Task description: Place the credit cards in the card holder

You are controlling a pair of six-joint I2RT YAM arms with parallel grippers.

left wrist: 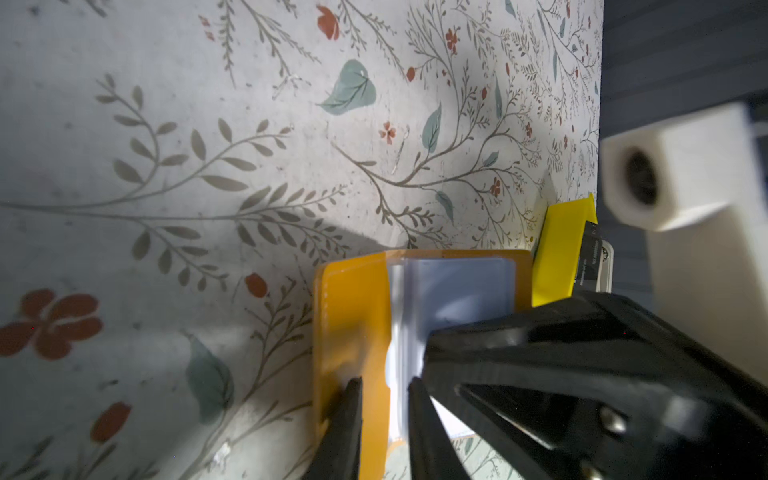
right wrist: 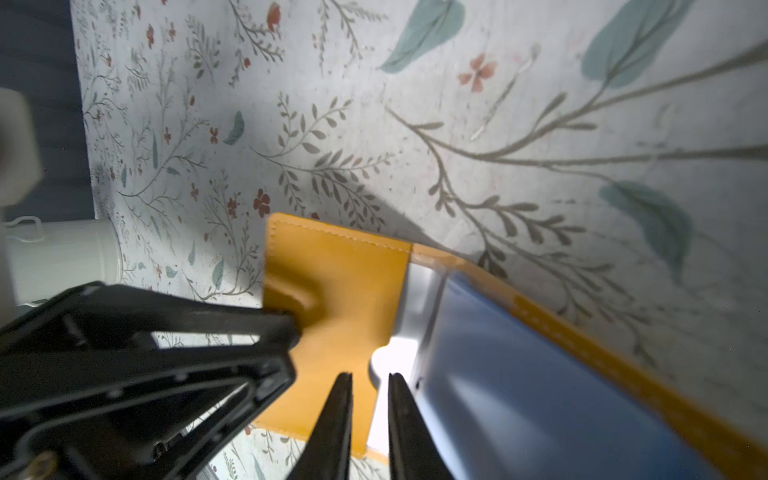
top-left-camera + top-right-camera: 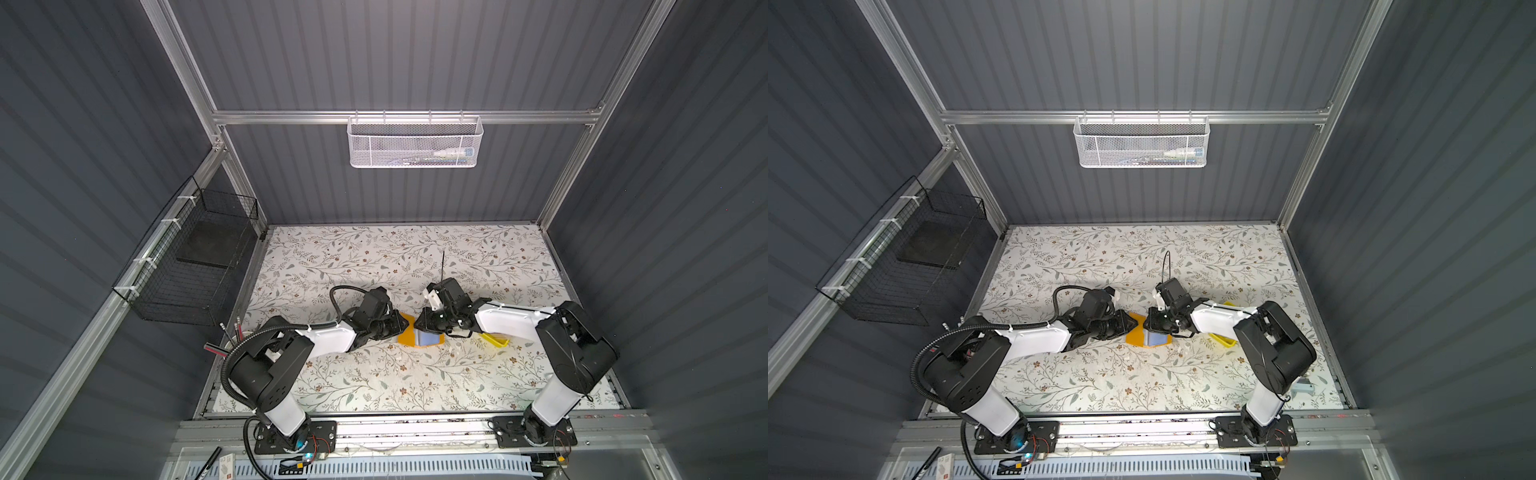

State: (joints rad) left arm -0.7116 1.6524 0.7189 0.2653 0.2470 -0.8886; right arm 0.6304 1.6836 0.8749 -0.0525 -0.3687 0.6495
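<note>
**Work Surface and Items Resting on It**

The table (image 3: 374,386) is carrying a pale covering printed with leafy twigs and small reddish flowers. Near its middle, the card holder (image 3: 406,337) is lying open on the covering, with its mustard cover down and its bluish sleeve pages (image 3: 428,338) facing up. A yellow tray (image 3: 498,341) is sitting near it, on its right. A white cup (image 2: 62,257) is standing at the table's left edge.

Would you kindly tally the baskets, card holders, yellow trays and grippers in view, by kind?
Baskets: 2 (white mesh basket, black wire basket)
Card holder: 1
Yellow tray: 1
Grippers: 2 (left gripper, right gripper)
Total: 6
</note>
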